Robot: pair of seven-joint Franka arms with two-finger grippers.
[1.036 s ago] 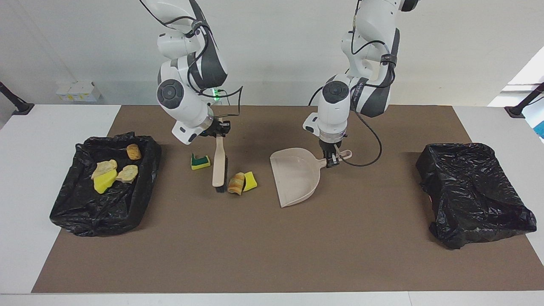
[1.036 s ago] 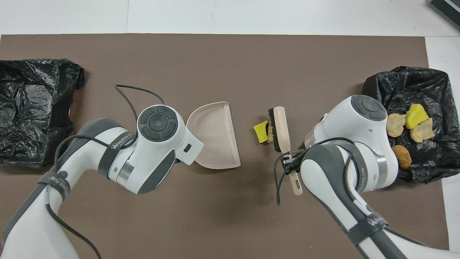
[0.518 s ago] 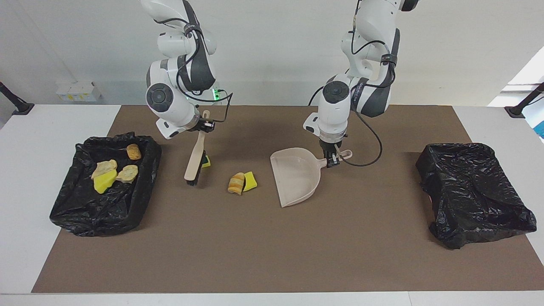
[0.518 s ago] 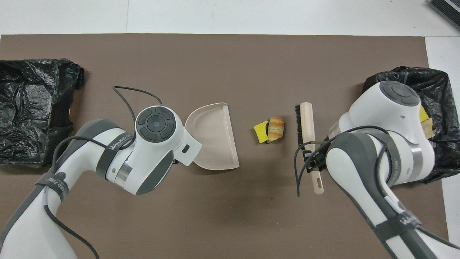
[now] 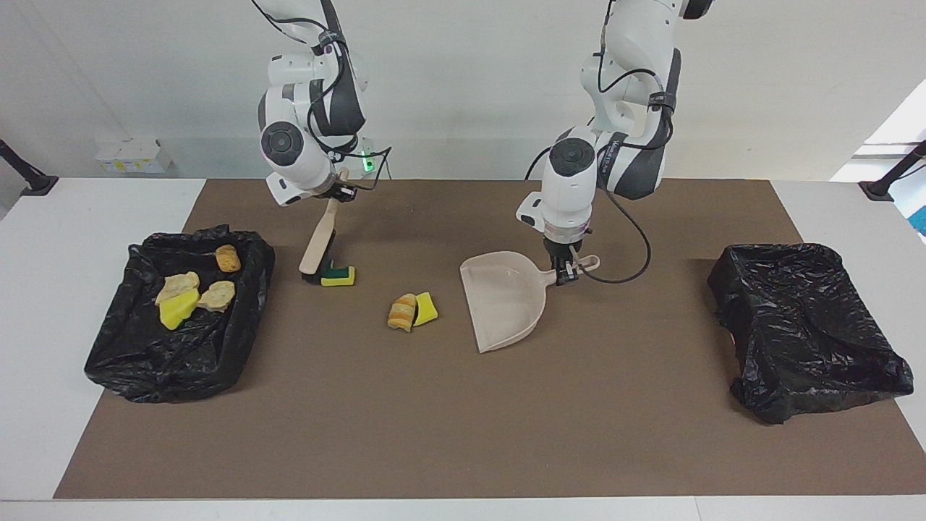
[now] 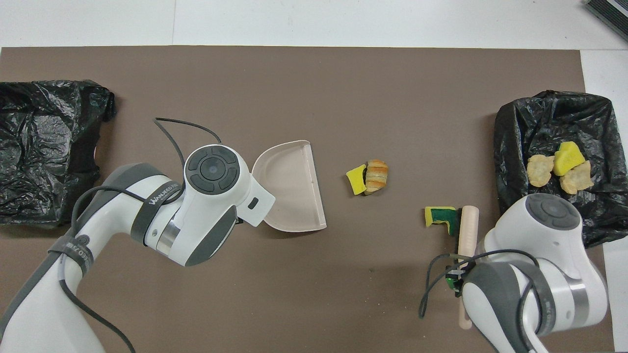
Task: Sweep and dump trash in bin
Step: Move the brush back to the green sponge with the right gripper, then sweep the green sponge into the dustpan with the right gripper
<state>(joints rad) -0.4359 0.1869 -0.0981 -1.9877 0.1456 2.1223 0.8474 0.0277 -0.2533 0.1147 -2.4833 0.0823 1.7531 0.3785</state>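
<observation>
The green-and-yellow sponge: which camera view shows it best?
The overhead view: the green-and-yellow sponge lies unobstructed, its green layer and yellow body both clear beside the brush. In the facing view the sponge is low and flattened, with the brush head against one end.

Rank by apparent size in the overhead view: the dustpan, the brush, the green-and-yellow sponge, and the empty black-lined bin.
1. Empty black-lined bin, partly cut off by the view's edge.
2. Dustpan, its handle hidden under the left arm.
3. Brush, partly hidden under the right arm.
4. Green-and-yellow sponge.
</observation>
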